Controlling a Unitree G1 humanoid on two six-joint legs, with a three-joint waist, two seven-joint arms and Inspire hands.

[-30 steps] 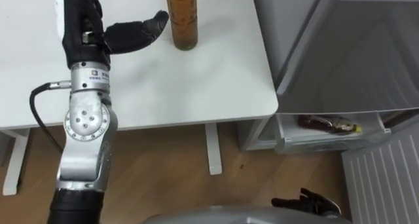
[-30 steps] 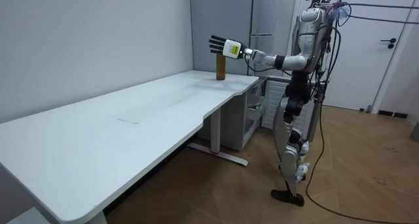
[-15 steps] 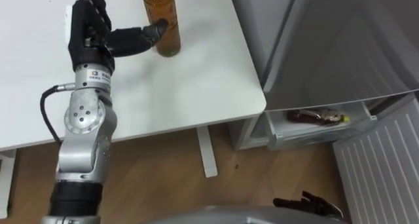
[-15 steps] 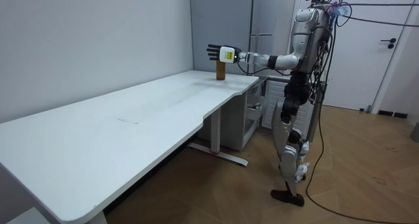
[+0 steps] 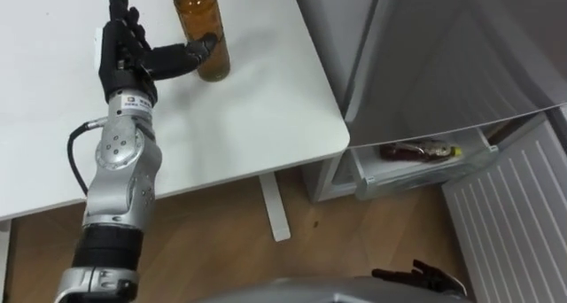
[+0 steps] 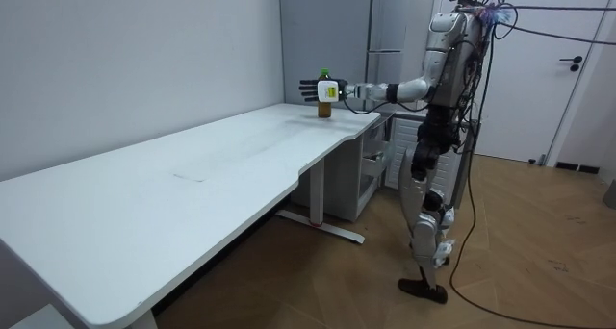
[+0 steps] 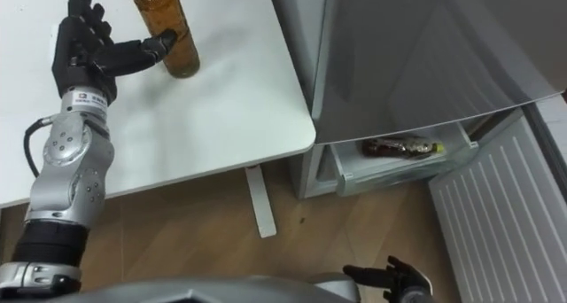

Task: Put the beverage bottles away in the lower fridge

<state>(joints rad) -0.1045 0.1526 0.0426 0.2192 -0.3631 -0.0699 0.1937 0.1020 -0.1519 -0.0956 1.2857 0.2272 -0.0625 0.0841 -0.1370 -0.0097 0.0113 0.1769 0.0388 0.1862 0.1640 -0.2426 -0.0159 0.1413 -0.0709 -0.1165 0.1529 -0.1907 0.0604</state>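
An amber drink bottle with a green cap stands upright near the far corner of the white table. My left hand is just left of it, open, fingers straight and pointing away, thumb stretched against the bottle's side. The room view has the same hand level with the bottle. A second, dark bottle lies on its side in the open lower fridge compartment. My right hand hangs low at the bottom edge, fingers relaxed and holding nothing.
The grey upper fridge door rises right beside the table's edge. The white ribbed inside of the open lower door stands out at the right. Wooden floor and a table leg lie below. I stand at the table's corner by the fridge.
My left arm has lowered and reached forward; the hand came up to the bottle and its thumb now rests on the side. The eye view has shifted, so the table slid left.
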